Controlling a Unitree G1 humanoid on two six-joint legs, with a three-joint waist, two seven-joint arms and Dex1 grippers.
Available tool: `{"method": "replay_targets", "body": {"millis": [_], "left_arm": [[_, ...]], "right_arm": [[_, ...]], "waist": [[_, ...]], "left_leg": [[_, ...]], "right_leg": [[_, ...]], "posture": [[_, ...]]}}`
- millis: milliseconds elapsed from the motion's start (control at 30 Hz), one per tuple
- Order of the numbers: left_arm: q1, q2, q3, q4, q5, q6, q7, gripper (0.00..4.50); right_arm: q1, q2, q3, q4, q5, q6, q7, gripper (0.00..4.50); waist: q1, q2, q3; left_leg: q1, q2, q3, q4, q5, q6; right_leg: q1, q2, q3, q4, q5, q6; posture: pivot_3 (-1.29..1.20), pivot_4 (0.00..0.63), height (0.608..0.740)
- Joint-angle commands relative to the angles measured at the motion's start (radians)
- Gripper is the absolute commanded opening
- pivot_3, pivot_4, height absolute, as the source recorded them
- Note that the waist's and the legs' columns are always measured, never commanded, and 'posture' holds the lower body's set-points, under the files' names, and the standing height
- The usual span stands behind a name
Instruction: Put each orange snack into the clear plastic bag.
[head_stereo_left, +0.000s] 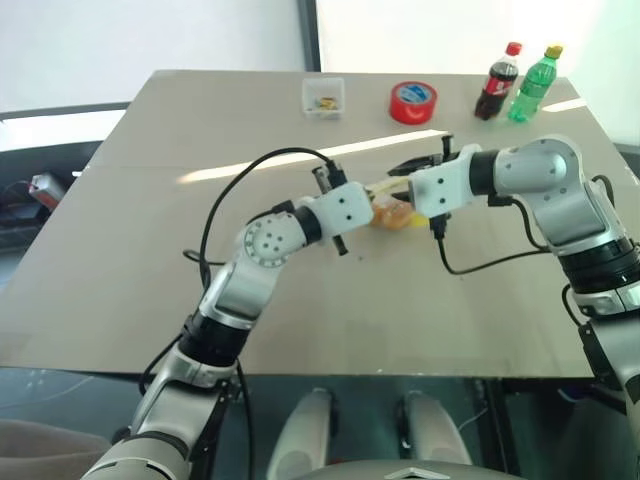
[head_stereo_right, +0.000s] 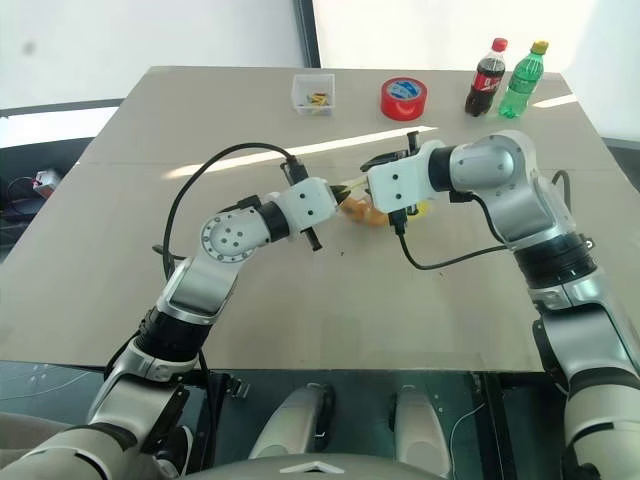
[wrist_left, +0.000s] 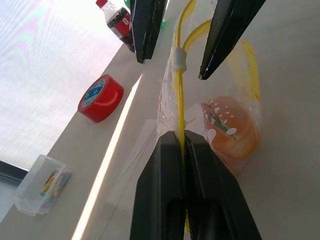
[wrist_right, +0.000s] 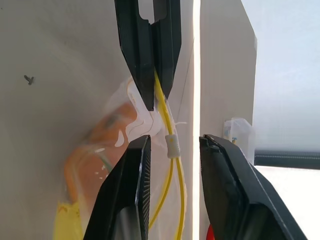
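The clear plastic bag (wrist_left: 167, 102) hangs just above the table, and my left gripper (wrist_left: 181, 134) is shut on its yellow seal strip (wrist_right: 159, 97). One orange snack (wrist_left: 232, 131) with a dark stripe and pale seeds sits inside the bag, also seen as the orange snack (head_stereo_left: 392, 214) between my two hands. My right gripper (wrist_right: 174, 140) is open, its jaws on either side of the seal strip and its white slider (wrist_right: 171, 145), with a gap on each side. The bag's lower part shows between both hands in the head views.
At the table's far edge stand a red tape roll (head_stereo_left: 412, 102), a small clear box (head_stereo_left: 323, 97), a cola bottle (head_stereo_left: 497, 82) and a green bottle (head_stereo_left: 533, 84). A black cable (head_stereo_left: 230, 195) loops from my left arm over the grey table (head_stereo_left: 120, 260).
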Motion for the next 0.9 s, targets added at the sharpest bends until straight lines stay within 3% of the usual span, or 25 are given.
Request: {"method": "replay_targets", "body": {"millis": [33,267,367,400,900], "left_arm": [[-0.010,-0.002,0.004,-0.041,-0.003,-0.010,0.003,0.00],[-0.007,-0.001,0.006,-0.048,-0.004,-0.004,0.003,0.00],[-0.008,-0.002,0.006,-0.047,-0.004,-0.004,0.003,0.00],[-0.008,-0.002,0.005,-0.046,-0.004,-0.005,0.003,0.00],[0.002,0.029,0.013,-0.019,0.026,-0.019,0.015,0.00]], "right_arm": [[-0.031,-0.008,-0.017,-0.013,0.004,-0.017,-0.010,1.55],[-0.034,-0.008,-0.017,-0.013,0.003,-0.020,-0.009,1.55],[-0.035,-0.007,-0.019,-0.019,0.007,-0.019,-0.007,0.14],[-0.035,-0.006,-0.020,-0.022,0.008,-0.018,-0.007,0.05],[-0.023,-0.040,-0.042,-0.010,-0.001,-0.002,-0.015,0.05]], "waist": [[0.000,0.000,0.000],[0.000,0.000,0.000],[0.000,0.000,0.000],[0.000,0.000,0.000],[0.000,0.000,0.000]], "left_leg": [[0.000,0.000,0.000,0.000,0.000,0.000],[0.000,0.000,0.000,0.000,0.000,0.000],[0.000,0.000,0.000,0.000,0.000,0.000],[0.000,0.000,0.000,0.000,0.000,0.000],[0.000,0.000,0.000,0.000,0.000,0.000]], "right_leg": [[0.000,0.000,0.000,0.000,0.000,0.000],[0.000,0.000,0.000,0.000,0.000,0.000],[0.000,0.000,0.000,0.000,0.000,0.000],[0.000,0.000,0.000,0.000,0.000,0.000],[0.000,0.000,0.000,0.000,0.000,0.000]], "posture": [[0.00,0.150,0.740],[0.00,0.150,0.740],[0.00,0.150,0.740],[0.00,0.150,0.740],[0.00,0.150,0.740]]}}
